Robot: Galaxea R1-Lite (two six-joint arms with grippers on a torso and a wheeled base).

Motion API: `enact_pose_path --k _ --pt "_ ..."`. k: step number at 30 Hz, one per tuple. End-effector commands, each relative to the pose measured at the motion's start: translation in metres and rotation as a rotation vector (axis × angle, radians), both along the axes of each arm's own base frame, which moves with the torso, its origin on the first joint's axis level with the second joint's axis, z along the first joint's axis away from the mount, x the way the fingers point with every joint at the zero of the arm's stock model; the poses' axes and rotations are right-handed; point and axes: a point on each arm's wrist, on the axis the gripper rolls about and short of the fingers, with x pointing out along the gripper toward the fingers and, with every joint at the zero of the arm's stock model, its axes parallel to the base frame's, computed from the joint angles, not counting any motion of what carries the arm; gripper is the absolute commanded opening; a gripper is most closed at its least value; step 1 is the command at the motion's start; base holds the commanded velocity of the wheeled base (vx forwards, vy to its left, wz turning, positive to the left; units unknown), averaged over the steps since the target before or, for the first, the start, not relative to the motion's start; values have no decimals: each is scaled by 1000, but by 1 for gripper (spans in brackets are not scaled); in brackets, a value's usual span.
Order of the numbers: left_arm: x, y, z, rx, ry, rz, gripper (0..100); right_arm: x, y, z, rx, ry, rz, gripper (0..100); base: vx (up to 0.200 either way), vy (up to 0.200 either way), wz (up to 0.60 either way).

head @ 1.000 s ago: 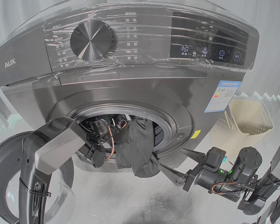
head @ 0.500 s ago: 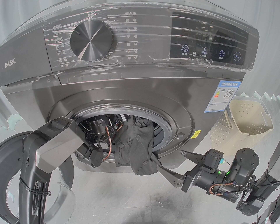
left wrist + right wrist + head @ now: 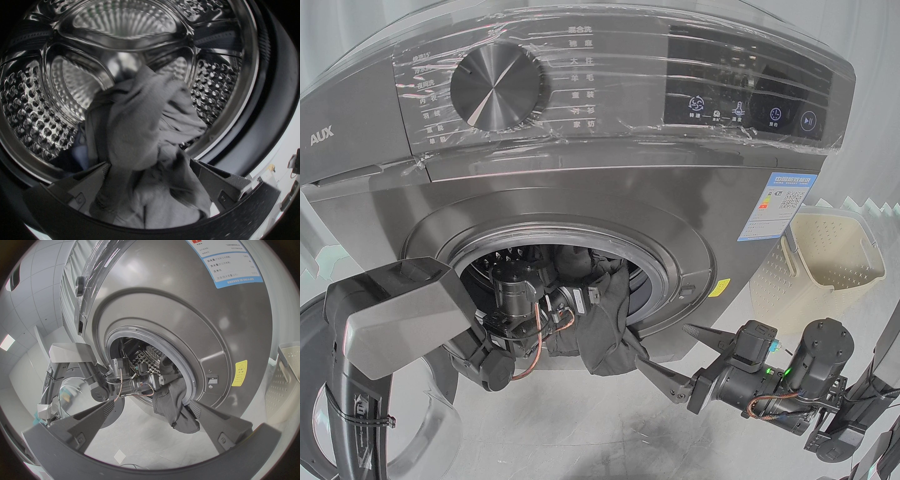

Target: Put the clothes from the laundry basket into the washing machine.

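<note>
Dark garment (image 3: 607, 340) draped over washing machine (image 3: 675, 206) opening.

The washing machine (image 3: 612, 187) was brushed grey metal with a satin sheen, its panel (image 3: 737, 81) under wrinkled, glossy clear film (image 3: 600, 134). The knob (image 3: 495, 87) was spun metal, the drum (image 3: 28, 109) polished, perforated steel. The garment (image 3: 606, 337) was soft, matt dark cloth, creased. The laundry basket (image 3: 831, 262) was matt cream plastic pierced with small holes; the floor (image 3: 581, 425) smooth, faintly shiny.
</note>
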Motion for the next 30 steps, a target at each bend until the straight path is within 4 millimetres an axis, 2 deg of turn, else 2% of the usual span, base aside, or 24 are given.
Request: enact_pose_path --k 1,8,15,16,20,24,30 --pt "-10 -5 -6 20 29 -31 100 -3 3 0 2 2 14 100 0 0 0" --pt "0 -6 -25 59 34 -39 100 -3 3 0 2 2 15 100 0 0 0" --pt "7 -13 -33 57 36 -44 100 -6 6 0 4 2 31 100 0 0 0" --pt "7 -13 -33 55 34 -44 0 -6 6 0 4 2 32 100 0 0 0" --pt "16 -10 -24 28 -5 -19 0 -7 8 1 6 0 37 100 0 0 0" --pt "34 -2 -9 -6 -73 60 0 -7 8 1 8 0 40 100 0 0 0" --pt "45 -2 9 -54 -155 107 0 -11 12 1 10 0 58 100 0 0 0"
